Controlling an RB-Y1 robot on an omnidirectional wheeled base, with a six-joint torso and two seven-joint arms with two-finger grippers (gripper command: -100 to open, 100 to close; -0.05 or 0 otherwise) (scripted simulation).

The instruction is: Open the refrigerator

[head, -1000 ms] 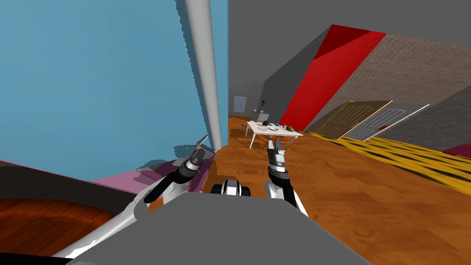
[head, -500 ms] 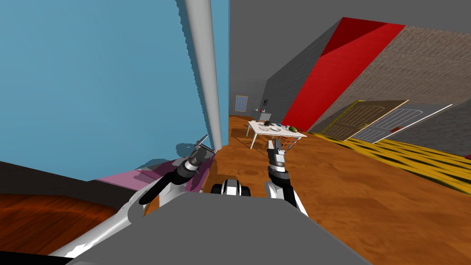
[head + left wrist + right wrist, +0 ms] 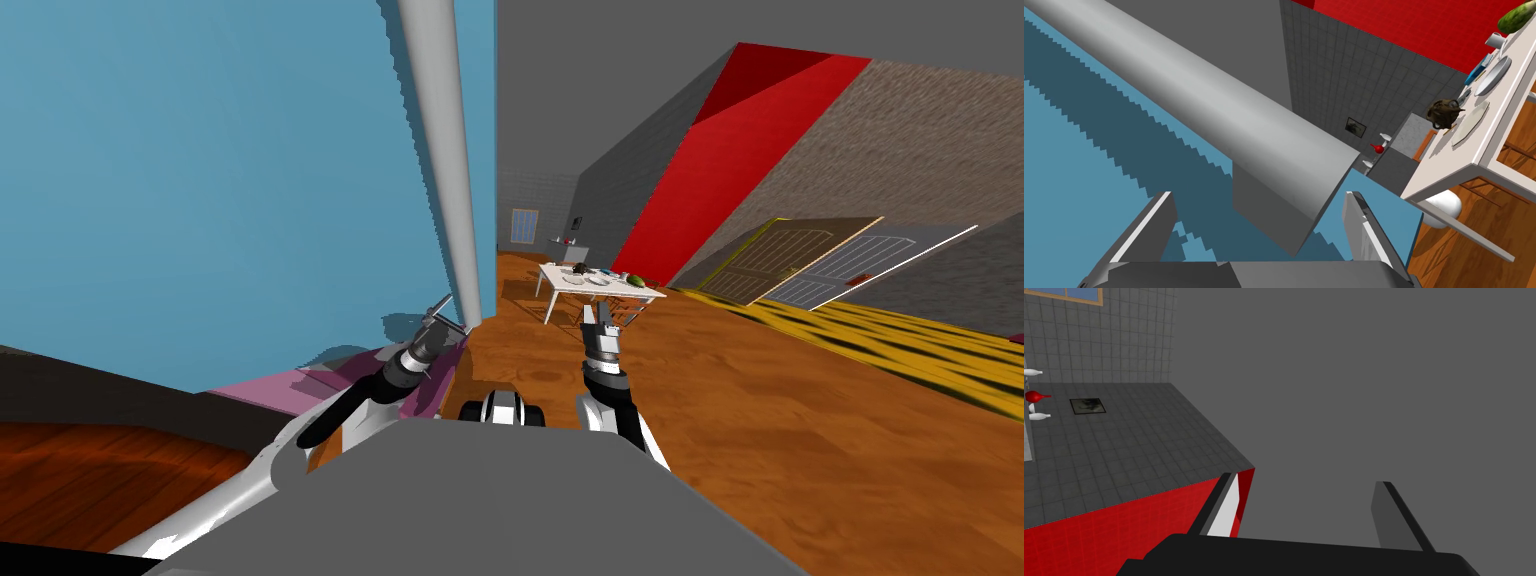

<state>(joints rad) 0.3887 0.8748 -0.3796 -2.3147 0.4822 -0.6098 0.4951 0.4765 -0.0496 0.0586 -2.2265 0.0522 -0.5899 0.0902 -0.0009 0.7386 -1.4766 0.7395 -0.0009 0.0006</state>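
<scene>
1. left gripper (image 3: 447,312) (image 3: 1257,195): blades spread wide, one on each side of the lower end of the grey handle bar (image 3: 445,150) (image 3: 1199,100). the bar's cut end sits between them, nearer one blade than the other. whether it touches that blade cannot be told.
2. the handle bar runs long and straight up the blue refrigerator door (image 3: 200,180) (image 3: 1074,175). the door stands close on my left as a large flat panel, and the left forearm reaches toward its edge.
3. pink surface (image 3: 270,388) lies at the foot of the door, under the left forearm.
4. right gripper (image 3: 598,312) (image 3: 1304,480): blades apart, held straight ahead above the brown floor (image 3: 800,420), well apart from the door and the handle bar.
5. white table (image 3: 615,290) (image 3: 1474,165) stands farther off, beyond the right gripper. on it are pale plates (image 3: 1494,75), a dark round pot (image 3: 1443,112) and a green item (image 3: 634,279) (image 3: 1519,15).
6. yellow patterned strip (image 3: 900,340) crosses the floor to the right of the table.
7. on the right: red wall section (image 3: 720,170), with a brown door (image 3: 780,255) and a grey door (image 3: 860,262) side by side to its right.
</scene>
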